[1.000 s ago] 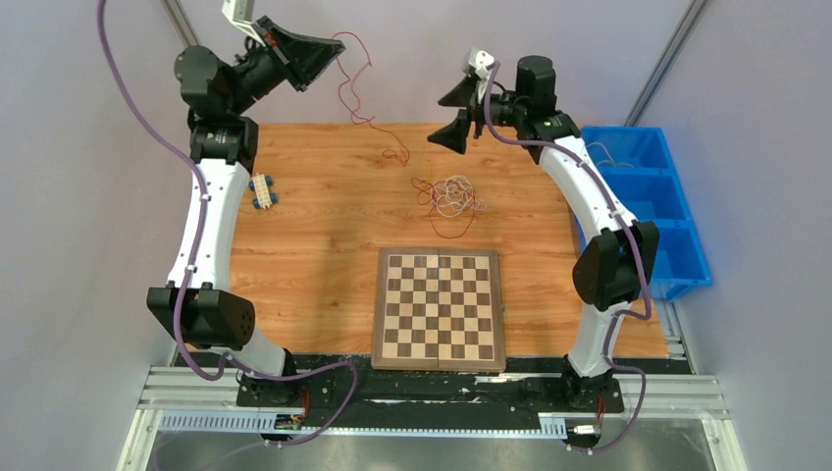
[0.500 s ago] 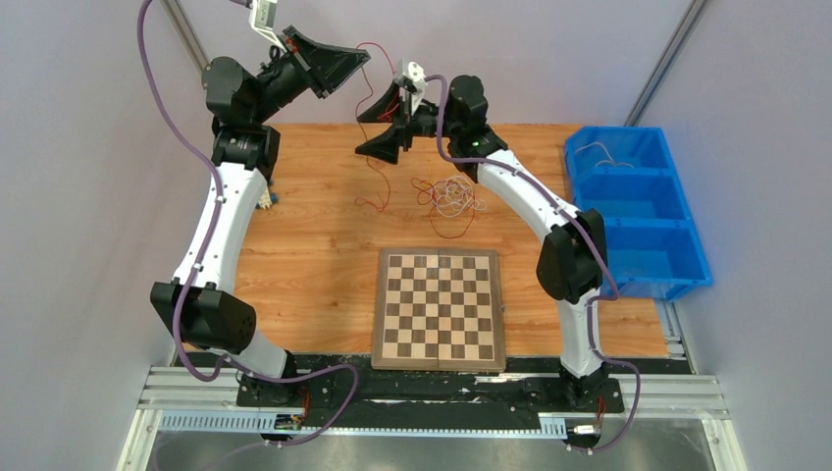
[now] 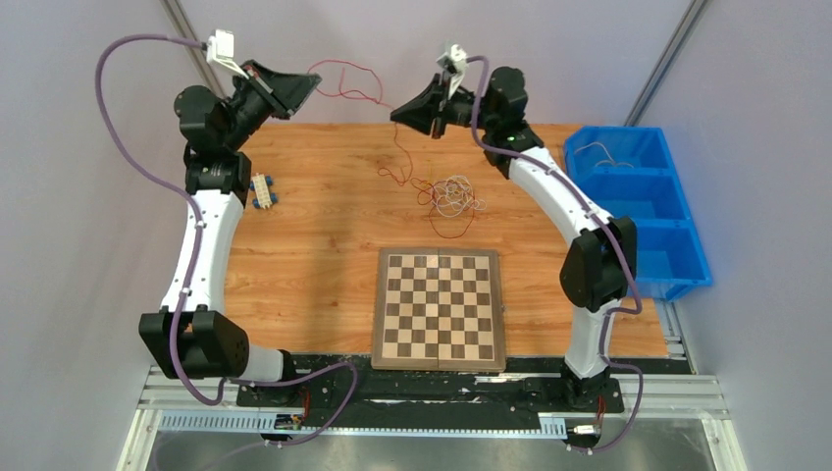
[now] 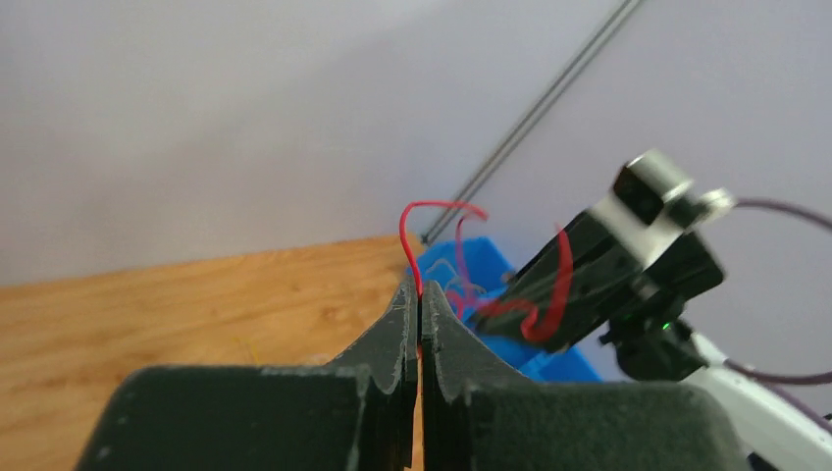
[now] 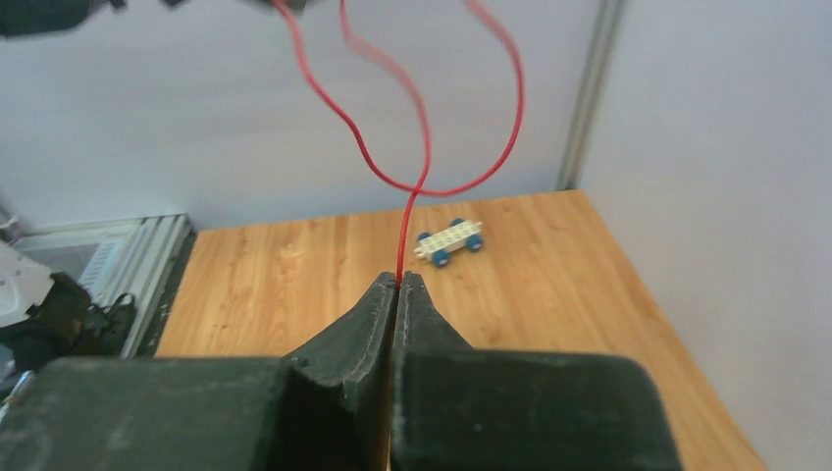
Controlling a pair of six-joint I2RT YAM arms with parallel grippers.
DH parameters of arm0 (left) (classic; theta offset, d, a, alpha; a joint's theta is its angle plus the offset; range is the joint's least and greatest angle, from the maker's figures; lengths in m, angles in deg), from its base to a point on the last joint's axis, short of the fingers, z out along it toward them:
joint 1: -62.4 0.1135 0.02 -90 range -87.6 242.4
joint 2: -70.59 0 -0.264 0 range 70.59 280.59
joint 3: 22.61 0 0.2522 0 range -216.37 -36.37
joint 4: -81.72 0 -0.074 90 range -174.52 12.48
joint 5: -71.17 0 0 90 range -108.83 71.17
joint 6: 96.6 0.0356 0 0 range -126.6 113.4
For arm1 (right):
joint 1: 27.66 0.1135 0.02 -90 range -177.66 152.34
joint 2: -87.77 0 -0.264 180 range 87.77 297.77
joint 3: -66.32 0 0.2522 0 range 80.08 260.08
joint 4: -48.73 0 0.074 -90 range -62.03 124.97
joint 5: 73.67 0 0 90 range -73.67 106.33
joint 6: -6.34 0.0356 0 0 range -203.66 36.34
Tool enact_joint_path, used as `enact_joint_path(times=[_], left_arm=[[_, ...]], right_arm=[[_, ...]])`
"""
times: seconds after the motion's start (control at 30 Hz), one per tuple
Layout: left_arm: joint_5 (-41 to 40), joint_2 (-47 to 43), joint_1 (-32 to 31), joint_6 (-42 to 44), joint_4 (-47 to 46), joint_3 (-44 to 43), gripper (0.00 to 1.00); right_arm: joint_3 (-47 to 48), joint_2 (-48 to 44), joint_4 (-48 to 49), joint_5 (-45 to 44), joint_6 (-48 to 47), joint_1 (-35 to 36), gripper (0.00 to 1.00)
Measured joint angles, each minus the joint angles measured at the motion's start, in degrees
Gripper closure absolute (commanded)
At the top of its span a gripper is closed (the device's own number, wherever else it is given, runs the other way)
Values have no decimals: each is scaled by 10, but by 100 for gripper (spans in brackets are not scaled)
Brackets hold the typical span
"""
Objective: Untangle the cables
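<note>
Left gripper [image 3: 314, 80] pinches one end of a red cable [image 5: 403, 235] high over the table [image 3: 314, 245]; right gripper [image 3: 397, 112] pinches it farther along. Remaining cables [image 3: 451, 196] lie tangled beyond the chessboard [image 3: 439, 307].

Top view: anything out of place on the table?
Two things have nothing to do with the cables: a white toy car with blue wheels near the left arm, and a chessboard at the near edge. Nothing looks spilled or damaged.
</note>
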Motion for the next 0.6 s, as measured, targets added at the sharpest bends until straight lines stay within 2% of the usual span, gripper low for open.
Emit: enact_joint_path(times=[0.13,0.3,0.33,0.37,0.4,0.43,0.47,0.5,0.53,0.6], left_arm=[[23,7,-23,11,47,52,100],[106,82,-130,35,112,50,100],[117,96,-144,46,130,40,93],[132,112,-162,59,154,22,82],[141,122,-173,70,168,9,55],[152,129,-183,81,181,-7,44],[158,131,-187,92,189,-16,28],[165,130,-188,96,196,-23,22],[168,125,-184,105,198,-27,8],[166,117,-176,113,199,-26,1]], right_arm=[[1,-38,-1,-23,16,-38,100],[23,-73,-1,-45,34,-50,100],[24,-80,-3,-48,38,-53,100],[24,-85,-6,-49,40,-54,100],[24,-92,-12,-49,43,-58,100],[24,-98,-22,-50,46,-64,100],[23,-105,-30,-52,48,-75,100],[18,-116,-38,-56,50,-94,100],[12,-126,-41,-58,52,-110,100],[-14,-159,-53,-64,56,-159,100]])
